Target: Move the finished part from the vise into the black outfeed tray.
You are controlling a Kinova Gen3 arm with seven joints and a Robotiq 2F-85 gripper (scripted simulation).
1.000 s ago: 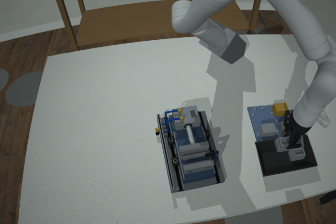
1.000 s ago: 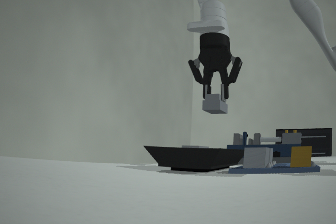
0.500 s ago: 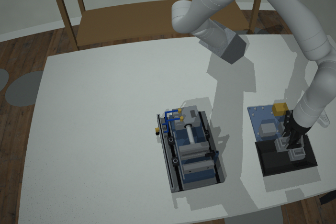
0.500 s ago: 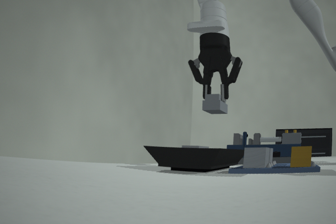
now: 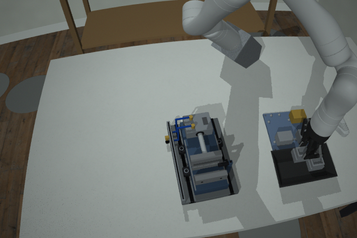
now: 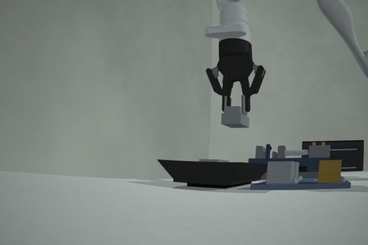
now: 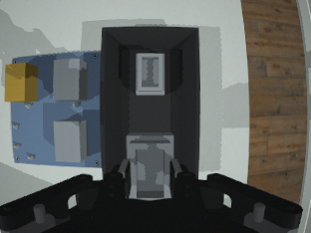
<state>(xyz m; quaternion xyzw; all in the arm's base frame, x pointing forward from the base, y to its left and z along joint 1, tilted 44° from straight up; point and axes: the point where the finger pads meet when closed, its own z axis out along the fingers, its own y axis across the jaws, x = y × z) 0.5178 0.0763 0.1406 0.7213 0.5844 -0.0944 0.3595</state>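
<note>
My gripper (image 5: pixel 310 156) (image 6: pixel 236 108) (image 7: pixel 150 169) is shut on the finished part (image 5: pixel 316 164) (image 6: pixel 235 119) (image 7: pixel 151 155), a grey block with a pocket on top. It holds the part high above the black outfeed tray (image 5: pixel 288 171) (image 6: pixel 213 170) (image 7: pixel 111 101), over the tray's near half in the wrist view. A second pocketed block (image 5: pixel 297 154) (image 6: pixel 213 160) (image 7: pixel 150 73) lies in the tray's other half. The vise (image 5: pixel 204 159) (image 6: pixel 294 153) stands at the table's middle with nothing between its jaws.
A blue plate (image 5: pixel 270 126) (image 6: pixel 305 184) (image 7: pixel 40 127) beside the tray carries plain grey blocks (image 5: pixel 284 137) (image 7: pixel 68 80) and a yellow block (image 5: pixel 297 115) (image 6: pixel 329 170) (image 7: pixel 20 81). The table's front edge and wooden floor (image 7: pixel 273 95) lie past the tray.
</note>
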